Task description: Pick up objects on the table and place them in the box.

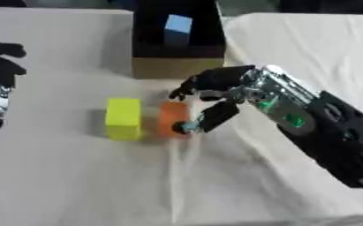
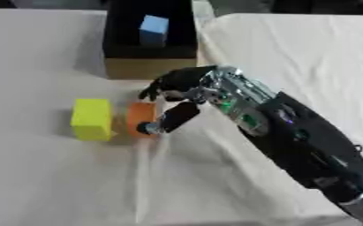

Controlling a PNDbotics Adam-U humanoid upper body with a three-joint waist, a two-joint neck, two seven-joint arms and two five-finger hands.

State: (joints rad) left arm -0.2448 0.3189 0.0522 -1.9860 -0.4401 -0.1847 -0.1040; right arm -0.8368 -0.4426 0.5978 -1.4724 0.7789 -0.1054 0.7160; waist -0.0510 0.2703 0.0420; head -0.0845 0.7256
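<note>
An orange block (image 1: 169, 114) lies on the table beside a yellow block (image 1: 123, 118), the yellow one to its left and about half a block's width from it. My right hand (image 1: 219, 86) reaches in from the right and spans the orange block. Its fingers (image 1: 183, 92) curl over the block's far end and the thumb (image 1: 203, 120) presses its near right corner. The block rests on the table. Behind them stands the dark box (image 1: 176, 67) with a tan front wall and a blue block (image 1: 178, 29) inside. My left hand (image 1: 0, 66) hangs at the left edge, fingers relaxed, holding nothing.
A white cloth (image 2: 292, 48) with folds covers the table's right side under my right arm. A crease (image 1: 175, 176) runs from the orange block toward the near edge. The box stands directly behind the blocks, a short gap away.
</note>
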